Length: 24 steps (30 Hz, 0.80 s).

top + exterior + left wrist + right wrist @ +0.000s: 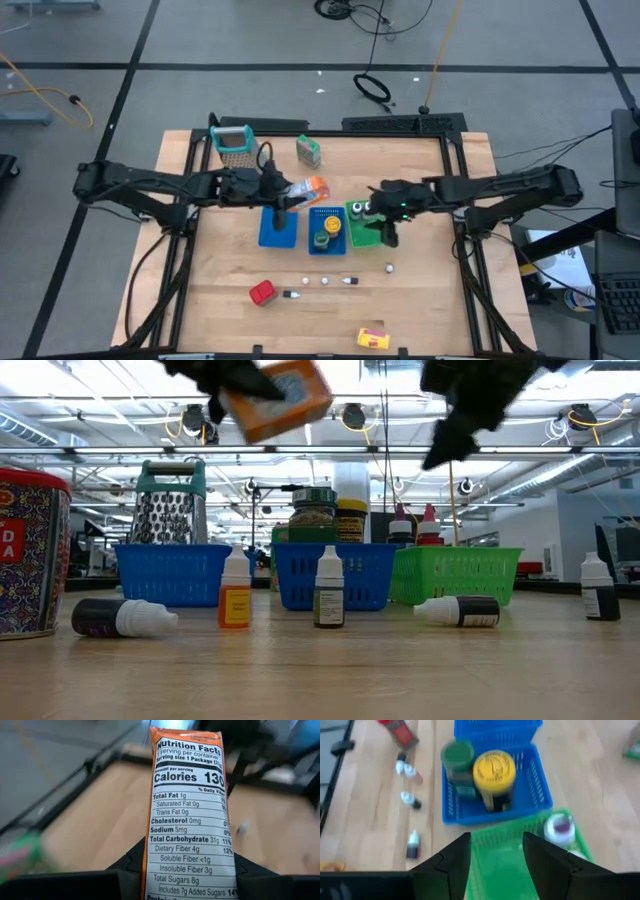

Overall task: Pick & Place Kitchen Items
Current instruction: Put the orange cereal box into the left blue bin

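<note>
Overhead, left gripper (283, 196): clamps the orange packet (312, 188) aloft, long axis pointing away from the wrist, above the blue baskets.
Right gripper (496, 851): parted, empty, over green basket (520, 865).
Middle blue basket (540, 785): holds green-lidded and yellow-lidded jars.
Far: grater (233, 146), green carton (309, 152).

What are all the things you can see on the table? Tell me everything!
Grater: one, silver with teal handle, behind the baskets.
Carton: one, green, behind the baskets.
Blue baskets: two, mid-table.
Green basket: one, beside the blue ones.
Jars: two, green lid and yellow lid, in the middle basket.
Bottles: two, in the green basket.
Small bottles: five, white caps, loose row before the baskets.
Can: one, red, by that row's end.
Box: one, yellow, table's edge.
Packet: one, orange, in the air.
Left hand: dark, gripping the packet.
Right hand: dark, open, over the green basket.
</note>
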Available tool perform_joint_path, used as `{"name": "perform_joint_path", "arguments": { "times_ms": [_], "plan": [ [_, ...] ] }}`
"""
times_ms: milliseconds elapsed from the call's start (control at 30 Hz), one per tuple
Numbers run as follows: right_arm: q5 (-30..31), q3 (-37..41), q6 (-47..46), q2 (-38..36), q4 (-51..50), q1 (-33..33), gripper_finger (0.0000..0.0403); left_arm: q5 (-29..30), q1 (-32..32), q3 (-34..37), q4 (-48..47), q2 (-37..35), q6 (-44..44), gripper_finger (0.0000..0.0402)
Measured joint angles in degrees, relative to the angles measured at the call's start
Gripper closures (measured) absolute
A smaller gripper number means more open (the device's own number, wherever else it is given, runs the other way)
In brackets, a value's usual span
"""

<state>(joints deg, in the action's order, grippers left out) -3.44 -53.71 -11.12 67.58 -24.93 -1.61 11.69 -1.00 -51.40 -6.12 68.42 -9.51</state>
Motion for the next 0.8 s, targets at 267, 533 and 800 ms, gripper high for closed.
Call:
{"name": "perform_joint_path", "arguments": {
  "times_ms": [267,533,800],
  "plan": [
    [0.5,8.5,-1.6,-11.3,8.4,0.1,0.0232,4.3,0.1,8.1,4.4,-4.7,-0.7,0.0267],
    [0.6,12.6,-3.1,-17.8,12.5,0.5,0.0232,5.5,1.1,22.4,22.7,-8.7,-0.8,0.0276],
    [0.6,12.8,-2.6,-18.5,13.7,0.5,0.0232,5.5,1.0,36.3,44.0,-8.1,-0.8,0.0261]
  ]
}}
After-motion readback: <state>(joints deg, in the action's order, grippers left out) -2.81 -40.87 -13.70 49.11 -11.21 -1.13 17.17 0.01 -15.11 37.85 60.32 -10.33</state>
